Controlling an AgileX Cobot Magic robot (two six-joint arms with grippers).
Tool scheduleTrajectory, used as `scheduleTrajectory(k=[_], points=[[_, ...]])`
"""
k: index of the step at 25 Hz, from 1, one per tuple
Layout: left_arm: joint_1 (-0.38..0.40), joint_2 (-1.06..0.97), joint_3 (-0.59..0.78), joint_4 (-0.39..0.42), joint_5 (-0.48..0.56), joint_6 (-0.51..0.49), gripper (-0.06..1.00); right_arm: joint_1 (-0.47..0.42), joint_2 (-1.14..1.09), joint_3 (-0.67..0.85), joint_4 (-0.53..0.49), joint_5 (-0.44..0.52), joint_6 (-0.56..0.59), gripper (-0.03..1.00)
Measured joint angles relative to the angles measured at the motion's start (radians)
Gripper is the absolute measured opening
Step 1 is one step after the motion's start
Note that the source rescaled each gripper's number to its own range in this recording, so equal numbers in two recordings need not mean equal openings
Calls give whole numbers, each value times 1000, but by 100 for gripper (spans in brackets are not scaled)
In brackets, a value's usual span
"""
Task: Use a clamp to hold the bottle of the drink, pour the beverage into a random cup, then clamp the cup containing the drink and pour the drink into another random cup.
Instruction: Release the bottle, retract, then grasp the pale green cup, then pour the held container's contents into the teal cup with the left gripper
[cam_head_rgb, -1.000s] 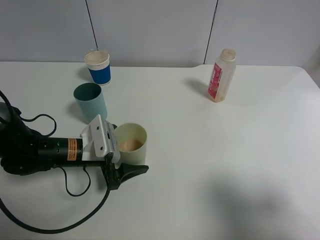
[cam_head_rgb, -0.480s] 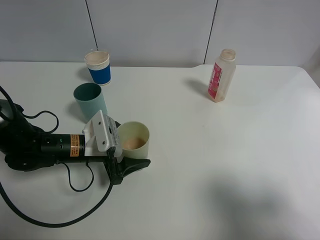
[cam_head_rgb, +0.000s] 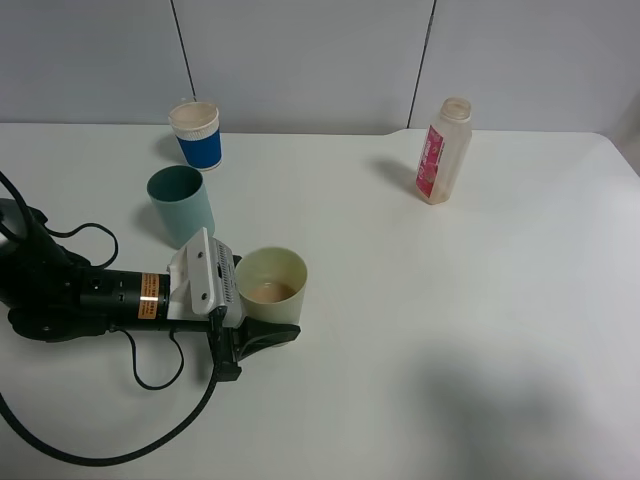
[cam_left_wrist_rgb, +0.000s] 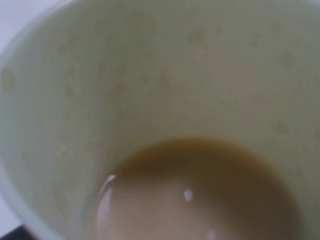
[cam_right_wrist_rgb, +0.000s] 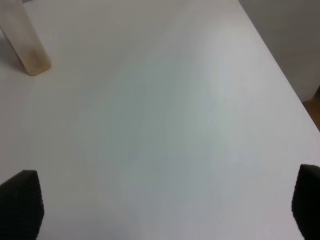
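The left end effector (cam_head_rgb: 255, 305) lies low along the counter (cam_head_rgb: 450, 330), its jaws clamped on the upright pale yellow-green cup (cam_head_rgb: 288, 270). The teal tumbler (cam_head_rgb: 182, 203) stands upright near its far side, back toward the wrist, so this arm is much the nearer for the pour. The left wrist view shows close up the beverage (cam_left_wrist_rgb: 200, 200) pooled shallow in the cup, while only the right wrist view shows the right end effector (cam_right_wrist_rgb: 162, 202), tips wide apart, the bottle (cam_right_wrist_rgb: 25, 45) well ahead of it.
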Motion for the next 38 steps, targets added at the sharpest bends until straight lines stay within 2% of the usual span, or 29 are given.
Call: scheduleTrajectory(k=[18,28,32,35,38], points=[[0,0,0,5,0,-8,1,0,0,0,0,0,0,99],[0,-19,7,-68,14,-43,1,0,0,0,0,0,0,99],[0,-65,33,-127,17,-43,1,0,0,0,0,0,0,99],[0,-98,91,-203,18,-44,1,0,0,0,0,0,0,99],[0,-114,115,-232,19,-44,1,0,0,0,0,0,0,99]])
